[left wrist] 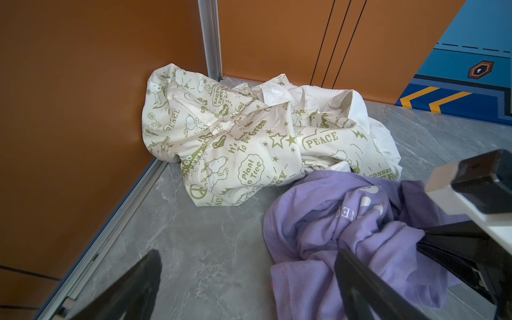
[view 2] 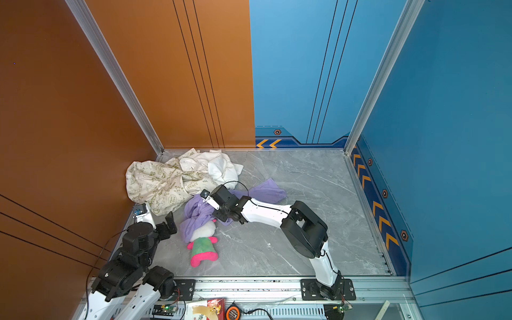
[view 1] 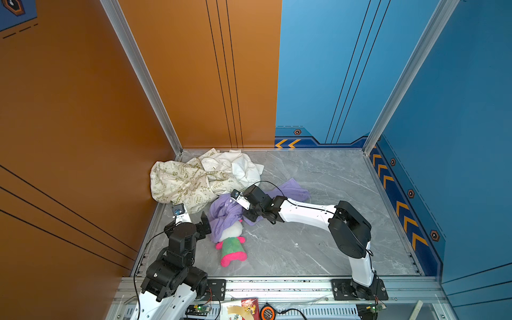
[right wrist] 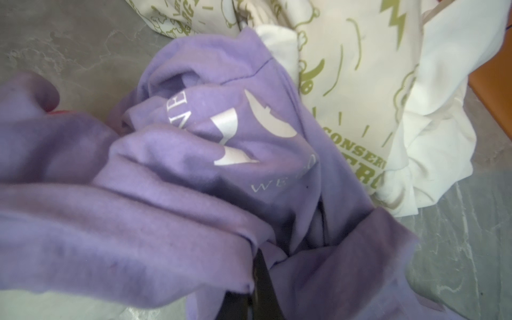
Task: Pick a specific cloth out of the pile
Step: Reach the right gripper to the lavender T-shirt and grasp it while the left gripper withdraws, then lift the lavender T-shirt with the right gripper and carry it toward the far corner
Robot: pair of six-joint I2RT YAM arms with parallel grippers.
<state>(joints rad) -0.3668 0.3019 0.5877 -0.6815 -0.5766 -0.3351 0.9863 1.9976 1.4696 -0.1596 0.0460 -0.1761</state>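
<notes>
Pile (view 1: 194, 180), centre-left in both top views: rumpled cream cotton with olive doodles and plain white folds, heaped in the corner against the orange wall (view 1: 83, 110). Just beside it lies the purple cloth (view 1: 224, 213), soft and bunched. Right gripper (right wrist: 261, 263) is clamped on the purple cloth; left gripper (left wrist: 246, 279) is wide and empty. Table (view 1: 318, 207) is smooth grey marble; blue wall (view 1: 332, 69) upper right.

the counter (view 1: 318, 180) carries two cloths, one cream printed cloth (view 1: 180, 182) with a plain white reverse side and one purple cloth (view 1: 223, 217), plus one plush toy (view 1: 232, 249) and two robot arms (view 1: 307, 212).
</notes>
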